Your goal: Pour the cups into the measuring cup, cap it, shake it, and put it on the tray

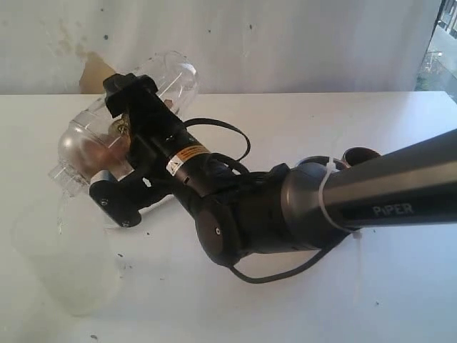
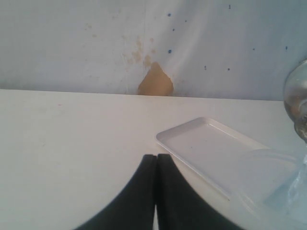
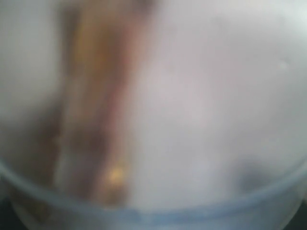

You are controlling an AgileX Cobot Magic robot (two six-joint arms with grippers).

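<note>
A cloudy translucent plastic cup (image 1: 68, 268) stood upright on the white table (image 1: 300, 314). Behind it, the speckled wall (image 2: 72, 43) bore a tan patch (image 2: 155, 82) at its foot.

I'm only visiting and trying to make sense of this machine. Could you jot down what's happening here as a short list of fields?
Right gripper: closed around the measuring cup, holding it in the air
Measuring cup: clear plastic, tilted, something brownish inside
Left gripper: shut, holding nothing, well above the table near the tray
Tray: white, lying flat on the table
Cloudy plastic cup: upright on the table, below the held cup
Wooden cup: mostly hidden behind the right arm
Table: white
</note>
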